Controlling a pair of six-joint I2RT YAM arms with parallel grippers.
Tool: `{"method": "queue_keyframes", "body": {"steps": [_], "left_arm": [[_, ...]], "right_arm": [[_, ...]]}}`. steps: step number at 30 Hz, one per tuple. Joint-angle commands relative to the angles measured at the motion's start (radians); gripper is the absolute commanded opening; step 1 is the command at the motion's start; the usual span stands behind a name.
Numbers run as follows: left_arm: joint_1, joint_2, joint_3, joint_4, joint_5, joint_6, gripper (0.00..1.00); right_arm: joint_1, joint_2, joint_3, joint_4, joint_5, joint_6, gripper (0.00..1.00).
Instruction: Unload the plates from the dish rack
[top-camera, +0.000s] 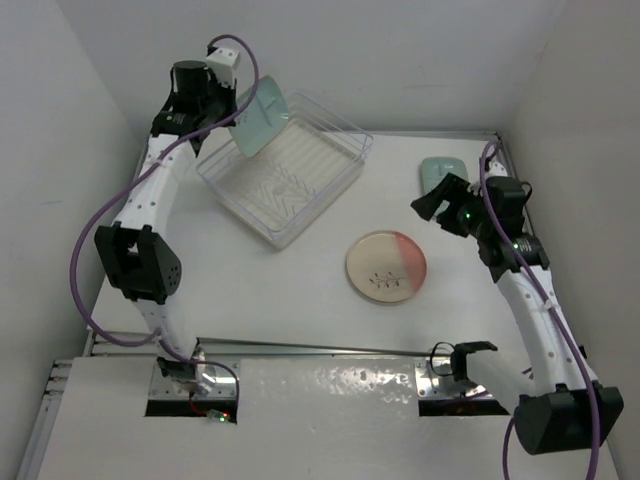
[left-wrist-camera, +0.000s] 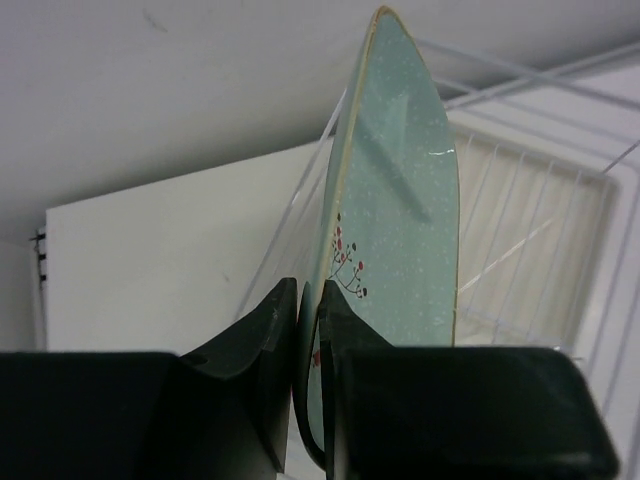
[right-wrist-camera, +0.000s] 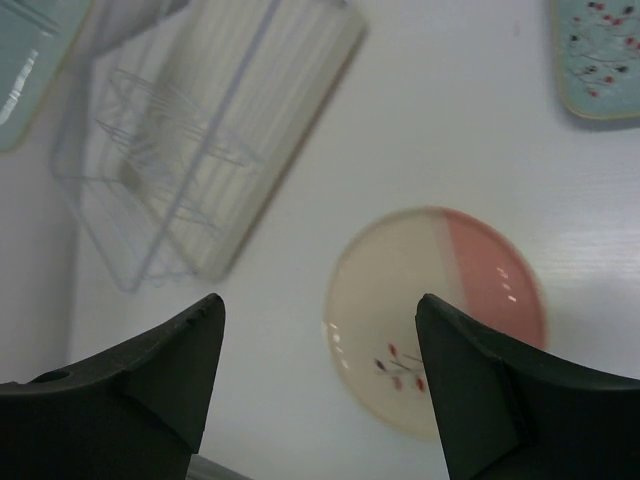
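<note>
Unload step: left end effector (left-wrist-camera: 308, 292) clamped on a mint-green plate (top-camera: 262, 118) above the far-left corner of the dish rack (top-camera: 300, 170); right end effector (right-wrist-camera: 320, 302) open.

The held plate stands on edge, tilted, its rim pinched between both fingers, with the sprig mark just above the grip in the left wrist view. Contact with the rack wall: cannot tell. The rack sits far and left of centre on the bench (top-camera: 250, 290), white ribbed base showing. A cream-and-pink plate (top-camera: 387, 266) lies flat to the near right of the rack, apart from it. A second mint-green plate (top-camera: 440, 170) lies flat at far right. The right end effector hovers between these two plates, jaws wide apart, gripping nothing.
</note>
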Motion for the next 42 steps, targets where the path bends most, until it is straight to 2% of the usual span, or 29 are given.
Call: {"method": "queue_keyframes", "body": {"steps": [1,6,8,9,10,14,21,30,33,36,40,41,42], "left_arm": [[-0.005,-0.177,-0.057,0.285,0.061,-0.213,0.00],[-0.007,-0.299,-0.252,0.435,0.129,-0.447,0.00],[-0.008,-0.340,-0.319,0.475,0.192,-0.503,0.00],[-0.008,-0.349,-0.332,0.513,0.217,-0.525,0.00],[-0.008,-0.357,-0.344,0.526,0.238,-0.581,0.00],[-0.010,-0.400,-0.405,0.532,0.271,-0.679,0.00],[-0.015,-0.441,-0.450,0.535,0.284,-0.709,0.00],[-0.025,-0.478,-0.519,0.546,0.311,-0.747,0.00],[-0.034,-0.507,-0.579,0.560,0.314,-0.758,0.00],[-0.041,-0.518,-0.600,0.573,0.317,-0.772,0.00],[-0.053,-0.521,-0.607,0.586,0.321,-0.775,0.00],[-0.056,-0.523,-0.613,0.587,0.321,-0.776,0.00],[-0.056,-0.524,-0.619,0.587,0.320,-0.776,0.00]], "right_arm": [[0.009,0.089,-0.010,0.307,-0.091,0.258,0.75],[0.117,0.223,0.117,0.479,-0.057,0.349,0.76],[0.157,0.290,0.142,0.549,-0.054,0.378,0.80],[0.174,0.316,0.159,0.636,-0.072,0.401,0.81],[0.203,0.343,0.168,0.675,-0.085,0.447,0.87],[0.303,0.490,0.289,0.728,-0.125,0.470,0.94],[0.406,0.614,0.338,0.853,-0.120,0.542,0.88],[0.458,0.749,0.433,0.867,-0.070,0.577,0.81],[0.466,0.787,0.470,0.876,-0.056,0.576,0.76],[0.475,0.826,0.488,0.880,-0.051,0.596,0.64],[0.479,0.858,0.484,0.910,-0.039,0.645,0.39],[0.479,0.864,0.485,0.915,-0.037,0.660,0.24],[0.479,0.866,0.487,0.912,-0.037,0.663,0.17]]}}
